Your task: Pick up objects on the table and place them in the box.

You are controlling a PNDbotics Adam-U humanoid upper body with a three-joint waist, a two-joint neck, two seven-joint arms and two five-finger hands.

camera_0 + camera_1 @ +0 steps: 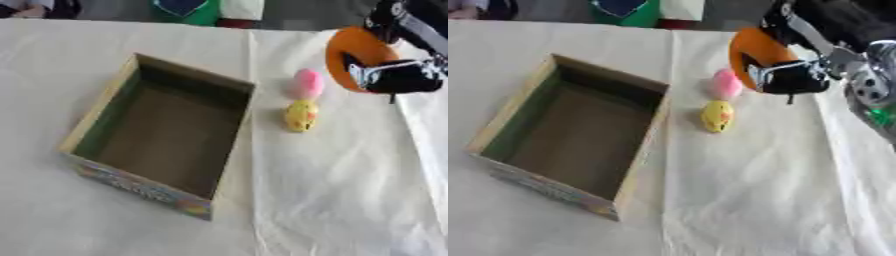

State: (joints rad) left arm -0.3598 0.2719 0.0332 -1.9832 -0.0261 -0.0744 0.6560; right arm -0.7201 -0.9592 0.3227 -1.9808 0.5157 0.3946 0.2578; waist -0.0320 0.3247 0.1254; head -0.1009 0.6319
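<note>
Left eye view: right hand (398,75) curled round orange disc (350,52), raised right of open box (105,107) for carrying over; pink egg (307,83), yellow egg (301,115) waiting on table (350,200).

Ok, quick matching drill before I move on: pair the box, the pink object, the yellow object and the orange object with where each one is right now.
Things:
1. box
2. pink object
3. yellow object
4. orange object

Places or states:
A. held in the right robot hand, up off the table
B. on the cloth right of the box, the nearer of the two lying there
C. open, nothing inside, on the left
D. on the cloth right of the box, the farther of the two lying there

Pairs: 1-C, 2-D, 3-B, 4-A
</note>
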